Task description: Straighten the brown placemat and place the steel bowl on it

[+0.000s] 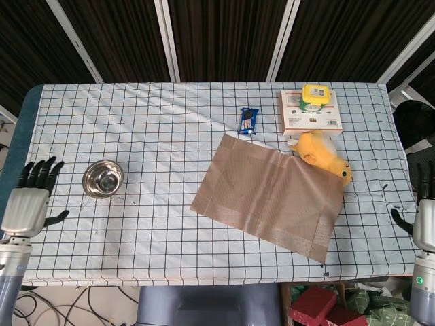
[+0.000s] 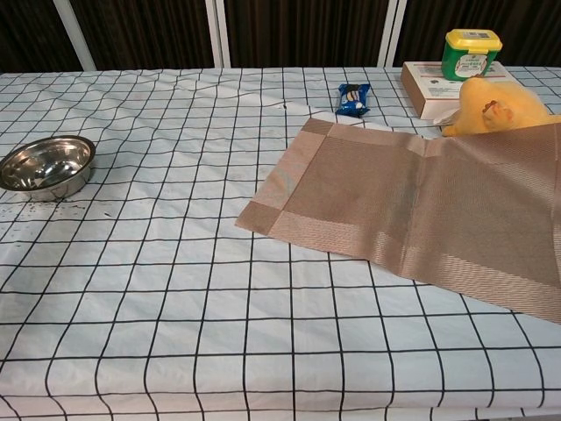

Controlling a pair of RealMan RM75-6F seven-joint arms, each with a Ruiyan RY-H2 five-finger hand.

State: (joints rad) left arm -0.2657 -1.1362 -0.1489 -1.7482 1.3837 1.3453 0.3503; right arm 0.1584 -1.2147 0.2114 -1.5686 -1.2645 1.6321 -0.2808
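Brown woven fabric marks my first target: the brown placemat (image 1: 268,202) lies flat on the checked tablecloth (image 1: 170,136) right of centre, but skewed, its long edges running diagonally across the grid lines, yet I judge the straightening step as done. Its far right corner rests against or slightly over a yellow plush toy (image 1: 321,153); I cannot tell which from the head view, while the chest view shows the toy rising just behind the mat edge. The steel bowl (image 1: 103,178) stands upright on the cloth well apart from the placemat, toward the left side of the table, and appears empty apart from reflections. My left hand (image 1: 28,204) hovers at the left table edge near the bowl without touching it, fingers apart and extended, holding nothing. My right hand (image 1: 424,227) sits at the far right frame edge, clear of the placemat, only partly visible; its fingers appear extended and I see nothing in it. Neither hand appears in the chest view. A blue snack packet (image 1: 249,121) and an orange-and-white box (image 1: 310,115) carrying a yellow-lidded green tub (image 1: 315,95) lie beyond the placemat. In my judgement, only the bowl part remains: leave the placemat as it lies and lift the bowl across onto it.
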